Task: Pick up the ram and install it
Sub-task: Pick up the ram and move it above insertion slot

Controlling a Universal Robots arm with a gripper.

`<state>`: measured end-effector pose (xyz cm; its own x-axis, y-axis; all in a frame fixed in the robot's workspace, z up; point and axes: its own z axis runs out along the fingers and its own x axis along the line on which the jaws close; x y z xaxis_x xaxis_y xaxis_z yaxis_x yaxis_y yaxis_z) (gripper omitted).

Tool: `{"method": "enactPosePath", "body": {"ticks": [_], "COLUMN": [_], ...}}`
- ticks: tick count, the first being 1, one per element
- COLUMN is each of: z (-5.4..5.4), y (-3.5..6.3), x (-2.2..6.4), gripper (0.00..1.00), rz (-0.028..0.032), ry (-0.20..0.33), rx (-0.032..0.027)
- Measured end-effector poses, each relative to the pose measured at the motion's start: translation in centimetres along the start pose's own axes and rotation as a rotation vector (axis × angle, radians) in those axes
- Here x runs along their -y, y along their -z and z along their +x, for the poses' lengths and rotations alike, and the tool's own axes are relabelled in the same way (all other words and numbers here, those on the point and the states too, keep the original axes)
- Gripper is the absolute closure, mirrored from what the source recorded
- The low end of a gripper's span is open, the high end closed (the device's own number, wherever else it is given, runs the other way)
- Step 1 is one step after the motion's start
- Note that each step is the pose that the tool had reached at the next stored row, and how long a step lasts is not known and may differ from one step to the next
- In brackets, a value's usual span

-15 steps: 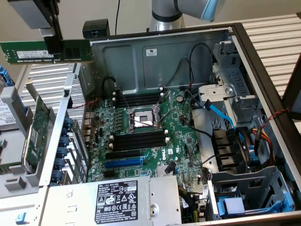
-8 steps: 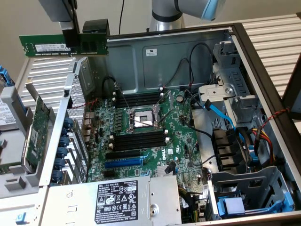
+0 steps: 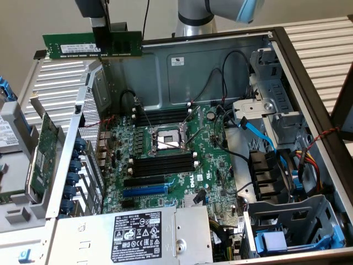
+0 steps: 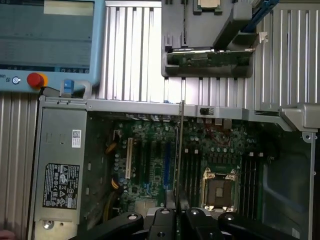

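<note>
The pick-up is done: the gripper [image 3: 101, 47] is pinched on the ram [image 3: 124, 43], gripping it near the middle of its length; the stick hangs with its long side level, touching nothing but the gripper, high over the far wall of the open computer case [image 3: 220, 61]. The install is not done; the stick sits in no slot. The black memory slots [image 3: 162, 117] lie well below the gripper, in two banks on either side of the processor socket [image 3: 165, 139]; they all look empty, though I cannot tell which one is meant. By my judgement the task stands about halfway; the lifting is finished, while the lowering, lining up and pressing home are left.

The exterior view gives the flat face of the stick, its white label and its height above the circuit board [image 3: 215, 165]; it also gives a green card [image 3: 44, 154] standing outside the case, off to one side of the gripper and lower. The wrist view looks down past the fingers [image 4: 162, 222] and gives the stick edge-on, a thin line running away from the gripper; that line looks parallel with the slots beneath it, which the side-on view cannot settle. It adds a screen panel with a red button [image 4: 34, 80] beyond the case.
</note>
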<state>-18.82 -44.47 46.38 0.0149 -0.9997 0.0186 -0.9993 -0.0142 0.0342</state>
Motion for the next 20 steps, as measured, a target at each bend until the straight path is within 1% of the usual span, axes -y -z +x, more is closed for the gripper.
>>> {"method": "enactPosePath", "body": {"ticks": [1, 5, 6, 8, 12, 15, 17, 18, 20], "z": [-0.1, -0.7, -0.8, -1.1, -1.8, -2.1, -2.3, -2.5, -2.6], "y": [0.01, 0.02, 0.03, 0.01, -0.03, -0.02, -0.01, -0.02, -0.03], "x": [0.12, 0.55, 0.67, 0.99, 1.72, 2.30, 2.76, 3.01, 3.52], "gripper": [0.86, 0.86, 0.86, 0.86, 0.86, 0.86, 0.86, 0.86, 0.86], "rz": [0.0089, 0.0509, 0.0589, 0.0714, 0.0874, 0.0959, 0.0998, 0.1005, 0.1007], "ry": [0.000, -0.001, -0.001, -0.001, -0.002, -0.002, -0.002, -0.002, -0.002], "rx": [0.0000, 0.0003, 0.0006, 0.0009, 0.0017, 0.0035, 0.0048, 0.0057, 0.0101]}}
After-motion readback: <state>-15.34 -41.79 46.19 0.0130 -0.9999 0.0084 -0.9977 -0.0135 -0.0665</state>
